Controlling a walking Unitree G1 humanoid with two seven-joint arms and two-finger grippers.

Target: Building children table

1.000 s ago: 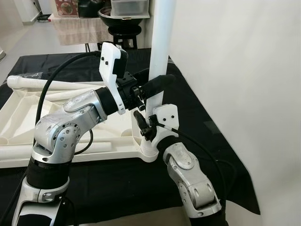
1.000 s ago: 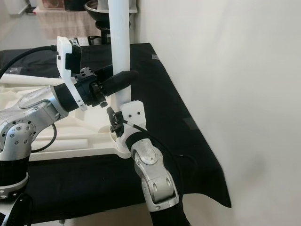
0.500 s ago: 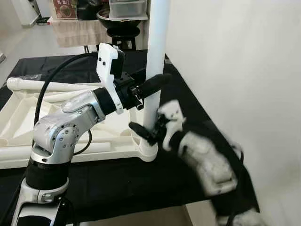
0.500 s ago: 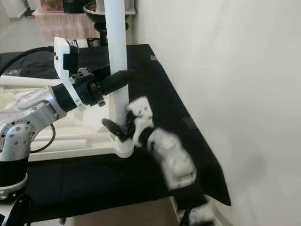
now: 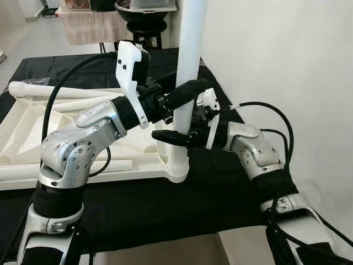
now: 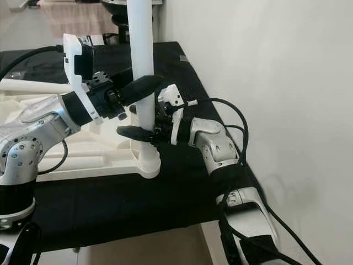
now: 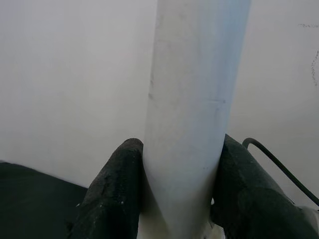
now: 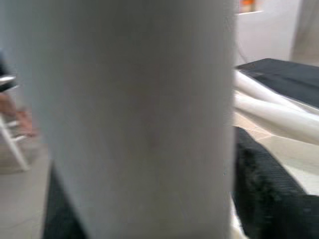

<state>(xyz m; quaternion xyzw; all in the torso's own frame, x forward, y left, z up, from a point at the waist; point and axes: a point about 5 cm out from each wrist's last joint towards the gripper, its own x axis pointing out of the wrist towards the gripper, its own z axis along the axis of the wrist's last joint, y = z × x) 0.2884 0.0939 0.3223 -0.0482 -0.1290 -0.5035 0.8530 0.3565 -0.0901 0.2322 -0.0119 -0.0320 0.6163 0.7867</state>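
Table leg [image 5: 187, 66], a white tube, stands upright with its long axis vertical, its foot in the corner socket of the upturned white table top [image 5: 22, 132] at the right edge of the black-draped tabletop [image 5: 138, 204]. The left hand [image 5: 185, 94] pinches it higher up and the right hand [image 5: 175, 136] clasps it lower down. Uneven turning or pull could tilt the leg and jam it, or drag the table top toward the edge.

The table leg [image 5: 189, 66] runs past the top edge.
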